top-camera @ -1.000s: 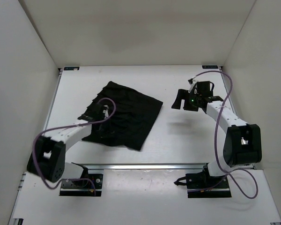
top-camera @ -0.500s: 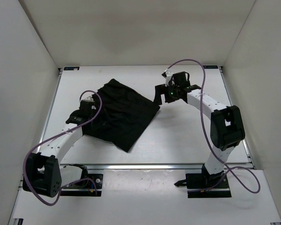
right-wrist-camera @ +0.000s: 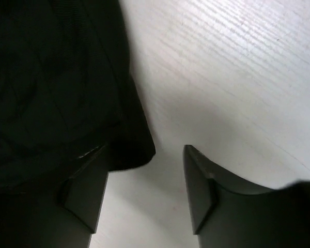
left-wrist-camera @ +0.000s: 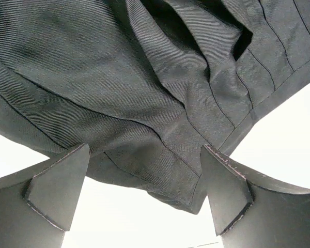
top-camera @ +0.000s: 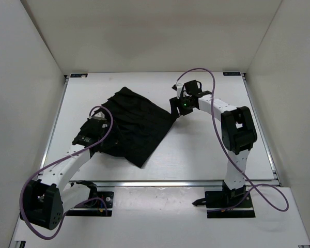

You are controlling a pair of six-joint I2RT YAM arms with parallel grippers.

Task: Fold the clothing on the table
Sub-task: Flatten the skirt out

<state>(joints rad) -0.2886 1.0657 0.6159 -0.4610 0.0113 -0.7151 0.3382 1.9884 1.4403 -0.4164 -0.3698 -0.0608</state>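
White table (top-camera: 212, 155) open around the clothing (top-camera: 139, 121); left fingers (left-wrist-camera: 57, 191) wide over its edge, right fingers (right-wrist-camera: 201, 191) parted at its corner.

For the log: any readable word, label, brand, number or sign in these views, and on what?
None can be read.
The clothing is plain black, no tag showing.
The table is plain white; the dark fittings at its far corners are too small to show writing.
The green light on the right arm is a lamp, not a sign.
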